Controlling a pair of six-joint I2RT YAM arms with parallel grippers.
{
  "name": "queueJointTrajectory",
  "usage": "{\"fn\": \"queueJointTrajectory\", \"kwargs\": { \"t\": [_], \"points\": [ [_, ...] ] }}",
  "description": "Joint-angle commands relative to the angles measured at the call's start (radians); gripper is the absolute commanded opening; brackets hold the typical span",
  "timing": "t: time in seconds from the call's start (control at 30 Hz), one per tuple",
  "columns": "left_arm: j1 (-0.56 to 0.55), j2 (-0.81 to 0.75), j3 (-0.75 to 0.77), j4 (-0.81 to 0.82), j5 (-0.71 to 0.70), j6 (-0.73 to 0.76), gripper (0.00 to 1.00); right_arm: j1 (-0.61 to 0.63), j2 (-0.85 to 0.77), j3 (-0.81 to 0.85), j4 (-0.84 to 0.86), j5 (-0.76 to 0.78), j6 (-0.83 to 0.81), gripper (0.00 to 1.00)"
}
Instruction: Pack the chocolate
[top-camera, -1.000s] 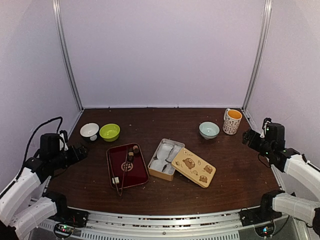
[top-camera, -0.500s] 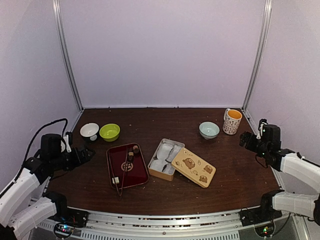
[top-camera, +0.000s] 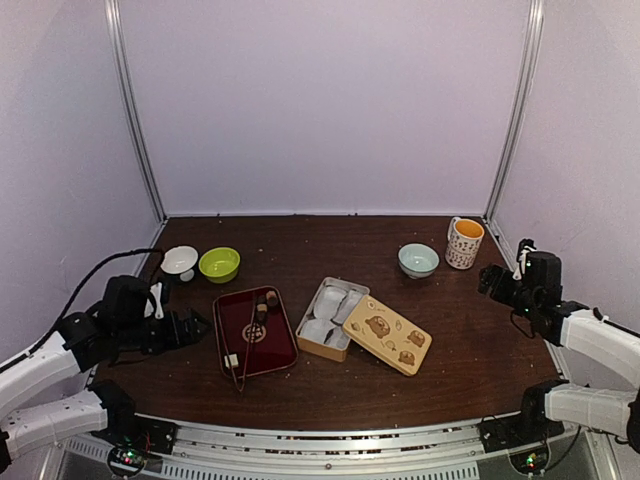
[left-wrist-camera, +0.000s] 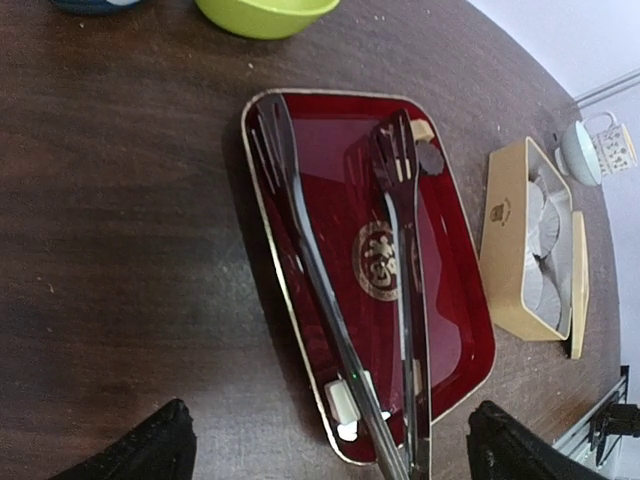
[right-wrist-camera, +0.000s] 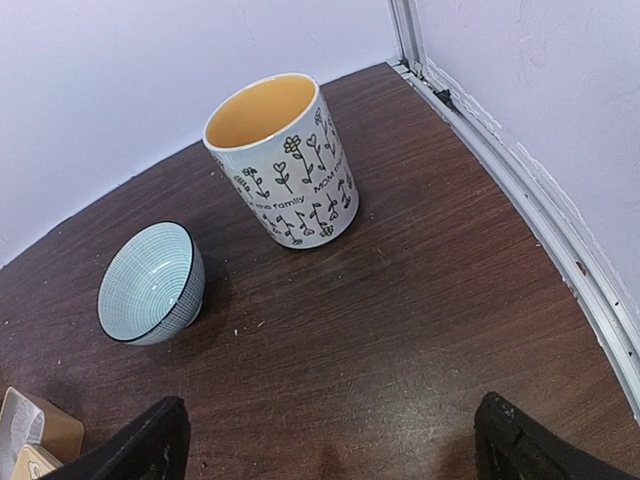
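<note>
1. Brown chocolate lumps sit at the far end of the red tray, right by the tips of the tongs. They are tiny, so we cannot count them for sure.
2. None of the chocolate is in the box yet. The box lies open just right of the tray. Its lid, the one with bears on it, lies at the box's right side.
3. We think the job is at its very start. We are going for the tongs, and nothing is picked up.
4. Our left gripper hovers over the bench, just left of the tray. Its fingers are spread wide and hold nothing.
5. Our right gripper is well away at the right side, near the mug and the blue bowl. Its fingers are wide apart too, and empty.
6. Next, we think the left gripper should go to the near end of the tongs, where the two arms come together. It should close there.
7. The tongs lie long-ways on the tray, so the fingers need to come down one on each side of the handle.
8. A small white cube lies right by that end. We should take care not to knock it.
9. The lumps look round, so they may roll if the tongs bump them.
</note>
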Motion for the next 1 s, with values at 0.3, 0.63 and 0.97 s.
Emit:
{"fn": "queueJointTrajectory", "kwargs": {
  "t": [0.3, 0.63, 0.97],
  "points": [
    [-0.422, 0.331, 0.261, -0.108, -0.380, -0.204, 0.98, 0.004, -0.004, -0.008, 0.026, 0.000, 0.011, 1.00],
    [-0.508, 0.597, 0.426, -0.266, -0.481, -0.332, 0.98, 0.004, 0.013, -0.001, 0.025, 0.001, 0.013, 1.00],
    [-0.507, 0.684, 0.471, -0.264, -0.490, -0.348, 0.98, 0.004, 0.018, -0.001, 0.027, 0.001, 0.013, 1.00]
  ]
}}
